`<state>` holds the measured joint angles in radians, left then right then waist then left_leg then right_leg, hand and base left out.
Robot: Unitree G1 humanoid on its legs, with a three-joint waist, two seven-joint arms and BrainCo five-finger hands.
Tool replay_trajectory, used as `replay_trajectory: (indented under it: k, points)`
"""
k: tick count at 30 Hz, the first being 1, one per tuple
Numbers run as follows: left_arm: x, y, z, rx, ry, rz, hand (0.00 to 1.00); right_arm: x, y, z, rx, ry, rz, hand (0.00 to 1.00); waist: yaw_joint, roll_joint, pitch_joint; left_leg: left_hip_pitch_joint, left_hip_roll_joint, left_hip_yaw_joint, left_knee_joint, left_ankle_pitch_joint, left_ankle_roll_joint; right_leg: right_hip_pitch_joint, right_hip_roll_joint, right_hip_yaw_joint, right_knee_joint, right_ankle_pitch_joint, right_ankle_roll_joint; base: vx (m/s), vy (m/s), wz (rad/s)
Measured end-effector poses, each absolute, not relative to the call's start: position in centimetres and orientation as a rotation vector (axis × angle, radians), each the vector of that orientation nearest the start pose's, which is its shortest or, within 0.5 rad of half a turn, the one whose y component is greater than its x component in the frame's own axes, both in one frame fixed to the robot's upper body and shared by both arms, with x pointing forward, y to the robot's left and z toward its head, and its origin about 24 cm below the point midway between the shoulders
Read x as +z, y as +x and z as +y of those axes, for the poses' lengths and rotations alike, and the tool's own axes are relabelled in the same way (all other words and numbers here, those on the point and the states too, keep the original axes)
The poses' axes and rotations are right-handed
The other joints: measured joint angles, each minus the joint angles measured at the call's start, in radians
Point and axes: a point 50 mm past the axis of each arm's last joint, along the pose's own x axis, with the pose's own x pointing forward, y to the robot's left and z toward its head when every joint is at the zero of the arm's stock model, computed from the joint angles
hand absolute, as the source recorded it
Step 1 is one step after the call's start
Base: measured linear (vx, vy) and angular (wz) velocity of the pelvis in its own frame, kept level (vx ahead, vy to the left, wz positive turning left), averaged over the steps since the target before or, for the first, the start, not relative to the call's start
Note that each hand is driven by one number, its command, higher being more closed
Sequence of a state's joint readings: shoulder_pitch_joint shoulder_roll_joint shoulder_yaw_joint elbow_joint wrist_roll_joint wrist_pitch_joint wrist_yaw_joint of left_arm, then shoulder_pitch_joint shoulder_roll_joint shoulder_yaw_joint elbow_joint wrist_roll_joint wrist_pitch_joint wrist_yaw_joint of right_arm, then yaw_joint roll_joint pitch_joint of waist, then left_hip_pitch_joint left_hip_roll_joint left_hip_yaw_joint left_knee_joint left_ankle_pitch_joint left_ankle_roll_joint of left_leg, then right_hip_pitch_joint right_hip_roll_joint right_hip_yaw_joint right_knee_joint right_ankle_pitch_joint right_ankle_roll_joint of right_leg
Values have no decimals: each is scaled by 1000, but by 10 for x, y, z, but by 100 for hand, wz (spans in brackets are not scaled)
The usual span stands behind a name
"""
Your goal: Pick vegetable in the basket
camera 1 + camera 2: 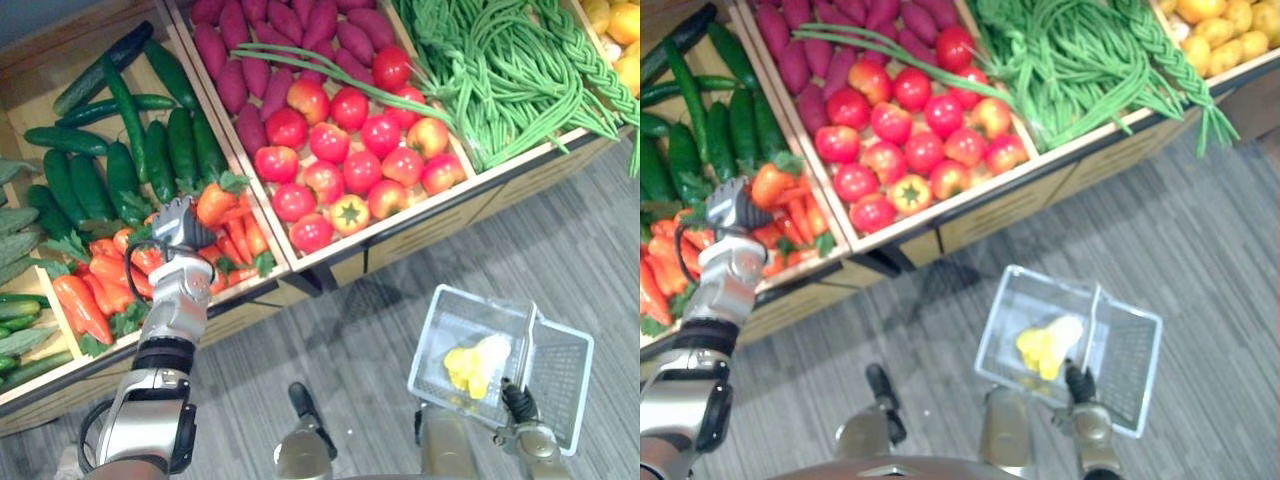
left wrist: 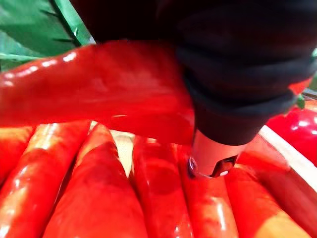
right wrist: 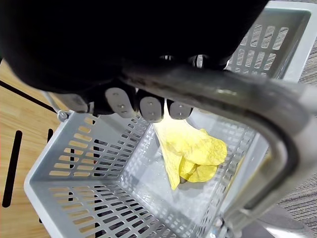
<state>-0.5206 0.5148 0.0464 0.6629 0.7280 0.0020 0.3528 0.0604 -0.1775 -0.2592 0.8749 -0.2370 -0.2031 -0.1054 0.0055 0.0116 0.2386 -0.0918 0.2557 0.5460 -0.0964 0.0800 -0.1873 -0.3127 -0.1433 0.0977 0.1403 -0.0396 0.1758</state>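
My left hand (image 1: 180, 228) is down in the bin of red peppers (image 1: 100, 290), its fingers curled on one long red pepper (image 1: 215, 203). Up close, that red pepper (image 2: 99, 84) lies across the hand's dark cover, above the other peppers (image 2: 99, 198). My right hand (image 1: 518, 402) is shut on the metal handle (image 1: 527, 340) of a grey plastic basket (image 1: 560, 400) that hangs over the floor at the lower right. A yellow vegetable (image 3: 190, 151) lies on the basket's bottom.
The wooden stall holds cucumbers (image 1: 130, 140) behind the peppers, tomatoes (image 1: 350, 150) and purple sweet potatoes (image 1: 260, 40) in the middle bin, long green beans (image 1: 500, 70) to the right and yellow produce (image 1: 620, 30) at the far right. Grey floor (image 1: 400, 330) lies between stall and basket.
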Motion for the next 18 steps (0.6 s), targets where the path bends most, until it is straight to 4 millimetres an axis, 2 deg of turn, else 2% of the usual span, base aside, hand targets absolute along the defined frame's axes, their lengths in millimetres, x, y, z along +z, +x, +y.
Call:
replay_trajectory:
  k: [7,11,15,18]
  points:
    - [101,336,287,440,1200,-21,100,-115,147,-256,-282,-333,723,100,0,0,0,12,2,1,0,0,0,10,0,0,1,0,0,0,0,0]
    - [90,335,279,379,1211,-9,100,-115,147,-256,-280,-332,727,100,-2,-1,0,31,2,-4,0,0,0,34,0,-5,1,0,0,3,5,2]
    - [86,330,280,368,1217,5,100,-116,146,-256,-280,-331,731,100,-1,-1,0,43,2,-9,0,0,0,48,-1,-8,1,0,0,-3,5,3]
    - [91,327,277,373,1215,-36,100,-117,144,-257,-287,-329,745,100,-1,0,0,60,1,-22,0,1,0,74,-4,-34,0,-1,0,3,7,9]
